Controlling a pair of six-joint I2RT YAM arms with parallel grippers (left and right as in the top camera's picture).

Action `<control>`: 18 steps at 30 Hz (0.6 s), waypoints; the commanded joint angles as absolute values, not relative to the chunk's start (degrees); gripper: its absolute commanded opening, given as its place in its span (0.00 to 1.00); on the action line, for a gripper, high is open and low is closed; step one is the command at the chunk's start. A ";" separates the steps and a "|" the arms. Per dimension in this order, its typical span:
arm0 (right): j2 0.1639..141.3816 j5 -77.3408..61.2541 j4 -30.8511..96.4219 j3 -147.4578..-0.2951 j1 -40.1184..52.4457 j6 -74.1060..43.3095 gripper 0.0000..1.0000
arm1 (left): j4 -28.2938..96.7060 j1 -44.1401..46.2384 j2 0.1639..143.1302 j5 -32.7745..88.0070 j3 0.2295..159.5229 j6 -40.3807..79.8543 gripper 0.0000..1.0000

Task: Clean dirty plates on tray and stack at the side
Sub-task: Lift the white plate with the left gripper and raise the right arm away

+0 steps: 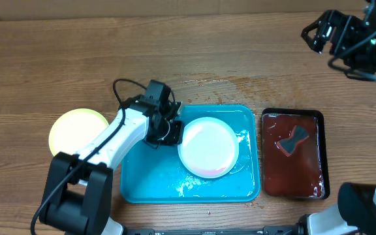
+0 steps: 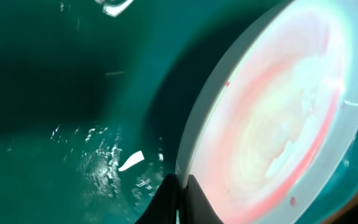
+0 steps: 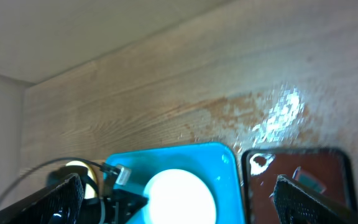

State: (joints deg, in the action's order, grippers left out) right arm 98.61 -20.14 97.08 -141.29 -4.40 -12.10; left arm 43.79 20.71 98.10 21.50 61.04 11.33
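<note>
The left gripper (image 1: 168, 128) is reaching over the turquoise tray (image 1: 142, 179), its jaws clenching on the left rim of the white plate (image 1: 207, 147). That plate is held up over the turquoise tray, toward its right half. In the left wrist view it is showing a faint pink film across its face. The turquoise tray is sitting by the middle of the bench's near edge, water glistening on its floor. A yellow-green plate (image 1: 77, 130) is resting on the bench just beside the tray's left edge, partly covered by the left arm. A black tray (image 1: 292, 112) is sitting just beside the turquoise tray's right edge, holding reddish-brown liquid with a dark bow-tie-shaped piece (image 1: 294, 140) lying in it. The right gripper (image 1: 318, 32) is hanging over the bench's far right corner, jaws spread wide, grasping nothing. A wet patch (image 1: 240, 85) is shining on the bench beyond the turquoise tray's far edge.
</note>
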 commanded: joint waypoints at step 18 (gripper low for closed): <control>80.23 -19.81 97.03 -143.24 1.87 -6.66 1.00 | 51.59 38.09 95.59 6.59 83.53 20.25 0.04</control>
